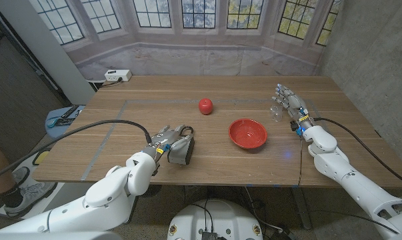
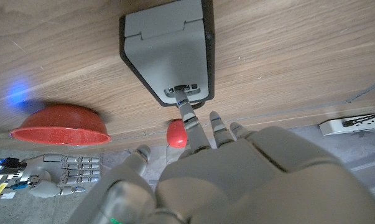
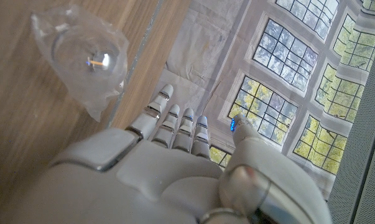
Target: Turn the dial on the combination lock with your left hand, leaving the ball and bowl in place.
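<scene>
Here, your wooden counter carries everything, so start there and work down. Your left hand sits near the front edge, right up against the grey combination lock; in the left wrist view one of its fingers reaches out and its tip touches the small dial at the lock's near end, while the others stay loosely extended beside it, holding nothing. Your right hand stands well off toward the far right side, fingers straight and side by side, gripping nothing (a crumpled clear plastic cup lies just beside it). The red bowl sits between the lock and your right hand. The red ball rests farther back, apart from the bowl. A white power strip lies at the far left corner.
</scene>
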